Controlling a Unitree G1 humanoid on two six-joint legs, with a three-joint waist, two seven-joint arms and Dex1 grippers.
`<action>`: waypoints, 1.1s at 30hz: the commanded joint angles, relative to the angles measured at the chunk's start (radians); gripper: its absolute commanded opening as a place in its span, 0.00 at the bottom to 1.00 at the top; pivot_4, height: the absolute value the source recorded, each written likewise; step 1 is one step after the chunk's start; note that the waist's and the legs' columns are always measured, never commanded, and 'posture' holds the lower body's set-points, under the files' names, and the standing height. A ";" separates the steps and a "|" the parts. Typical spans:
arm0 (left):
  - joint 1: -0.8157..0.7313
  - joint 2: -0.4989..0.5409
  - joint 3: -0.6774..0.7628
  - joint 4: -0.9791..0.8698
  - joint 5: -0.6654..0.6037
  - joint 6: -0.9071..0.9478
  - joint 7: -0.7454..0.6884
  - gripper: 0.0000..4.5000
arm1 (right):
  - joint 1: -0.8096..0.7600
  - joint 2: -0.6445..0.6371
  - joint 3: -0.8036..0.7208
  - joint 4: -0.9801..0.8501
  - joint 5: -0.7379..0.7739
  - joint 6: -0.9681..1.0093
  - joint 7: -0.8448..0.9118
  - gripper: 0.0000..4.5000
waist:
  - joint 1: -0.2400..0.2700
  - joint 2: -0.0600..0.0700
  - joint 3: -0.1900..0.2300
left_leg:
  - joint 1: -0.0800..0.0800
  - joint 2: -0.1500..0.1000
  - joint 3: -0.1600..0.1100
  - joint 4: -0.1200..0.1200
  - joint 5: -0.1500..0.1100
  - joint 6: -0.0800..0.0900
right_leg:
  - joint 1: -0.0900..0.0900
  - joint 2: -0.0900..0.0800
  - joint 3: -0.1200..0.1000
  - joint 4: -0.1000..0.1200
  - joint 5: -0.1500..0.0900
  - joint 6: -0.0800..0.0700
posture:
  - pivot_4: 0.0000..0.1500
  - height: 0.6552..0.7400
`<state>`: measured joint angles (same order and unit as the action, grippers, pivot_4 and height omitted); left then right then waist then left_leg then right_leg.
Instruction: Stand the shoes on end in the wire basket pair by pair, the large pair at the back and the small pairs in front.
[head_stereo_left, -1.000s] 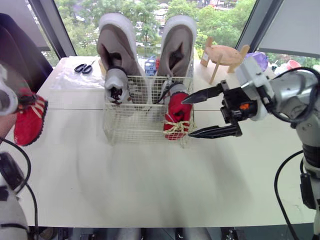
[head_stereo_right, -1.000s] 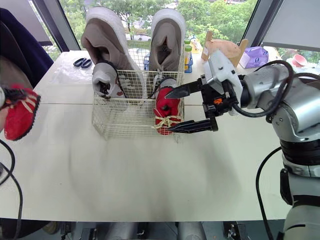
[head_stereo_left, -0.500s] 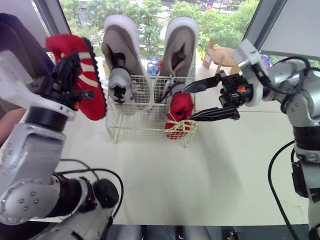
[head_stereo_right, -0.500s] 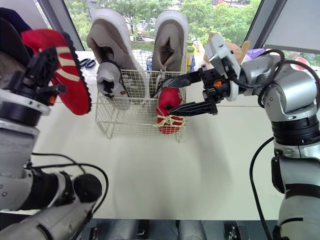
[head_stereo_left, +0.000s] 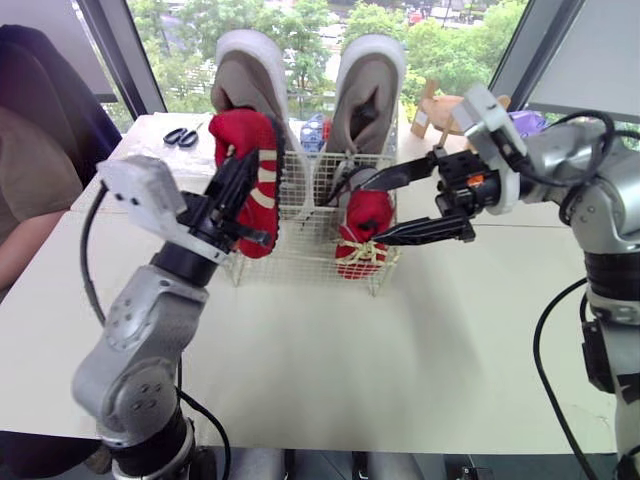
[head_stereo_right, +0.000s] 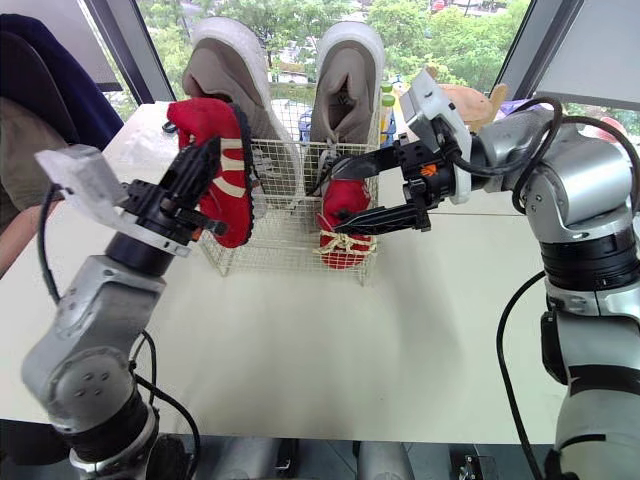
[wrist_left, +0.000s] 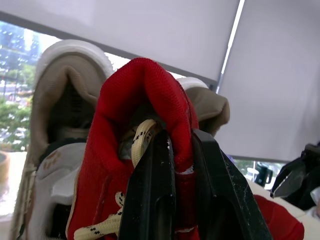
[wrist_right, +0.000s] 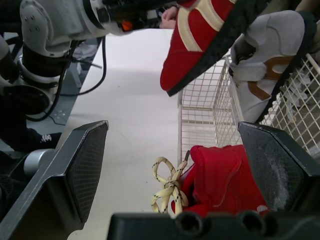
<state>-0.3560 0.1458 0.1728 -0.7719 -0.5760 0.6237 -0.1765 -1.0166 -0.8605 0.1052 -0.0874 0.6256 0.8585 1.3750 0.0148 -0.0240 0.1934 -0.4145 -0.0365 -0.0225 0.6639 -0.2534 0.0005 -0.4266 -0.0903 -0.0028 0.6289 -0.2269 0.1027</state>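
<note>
Desk (head_stereo_left: 420, 340): pale top. The work sits toward the far edge, about midway along it.

Wire basket (head_stereo_right: 285, 250): stands by the far edge.
- Back row: large tan pair (head_stereo_left: 365, 90), both on end, side by side, rising well above the rim.
- In front of them: a white small shoe (wrist_right: 265, 45), also on end.
- Front right corner: a red shoe (head_stereo_left: 362, 225) on end, its cream lace bow against the front wire.
- The front left slot looks unfilled as far as can be seen.

Second red shoe (head_stereo_left: 250, 180): off the desk, carried at the basket's front left corner.
- Long axis near upright, slightly tilted.
- Black sole turned toward the basket's middle.
- Lower end overlaps the front wire. It looks to be just outside the rim, though I cannot say for certain.

Left gripper (wrist_left: 179, 145): pinching the heel collar of the carried red shoe, one finger inside the opening and one outside.
- This arm is the one placed for the next move.
- Judgement: the free slot lies just beyond and below the shoe, beside its mate. The shoe needs to clear the rim, then go down along its own long axis.
- Risk: the sole may catch the wire.

Right gripper (head_stereo_right: 340, 203): fingers spread wide, holding nothing. It sits at the basket's right side with the standing red shoe between the tips.
</note>
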 joint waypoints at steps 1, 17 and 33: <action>0.031 0.016 -0.066 0.076 0.115 -0.152 -0.040 0.00 | 0.001 -0.036 -0.060 -0.049 0.027 0.029 -0.023 1.00 | -0.001 0.000 0.000 | 0.000 0.000 0.000 0.000 0.000 0.000 | 0.000 0.000 0.000 0.000 0.000 0.000 | 1.00 1.00; 0.181 0.016 -0.137 0.180 0.243 -0.395 -0.036 0.00 | 0.009 -0.058 -0.075 -0.077 0.071 0.091 -0.082 1.00 | -0.002 0.022 -0.016 | 0.008 0.001 0.003 0.000 -0.003 0.005 | 0.008 0.000 0.000 -0.001 -0.002 -0.003 | 1.00 1.00; 0.077 0.011 -0.198 0.191 0.371 -0.465 0.003 0.00 | -0.028 -0.062 -0.049 -0.040 0.059 0.084 -0.060 1.00 | -0.001 0.021 -0.015 | 0.005 0.001 0.003 0.001 -0.003 0.006 | 0.006 0.000 0.000 -0.002 -0.002 -0.002 | 1.00 1.00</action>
<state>-0.2639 0.1491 -0.0243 -0.5788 -0.2336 0.1899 -0.1701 -1.0174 -0.9185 0.0699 -0.1210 0.6813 0.9524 1.3105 0.0136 -0.0030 0.1785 -0.4094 -0.0352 -0.0197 0.6648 -0.2563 0.0061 -0.4211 -0.0898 -0.0025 0.6274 -0.2289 0.1007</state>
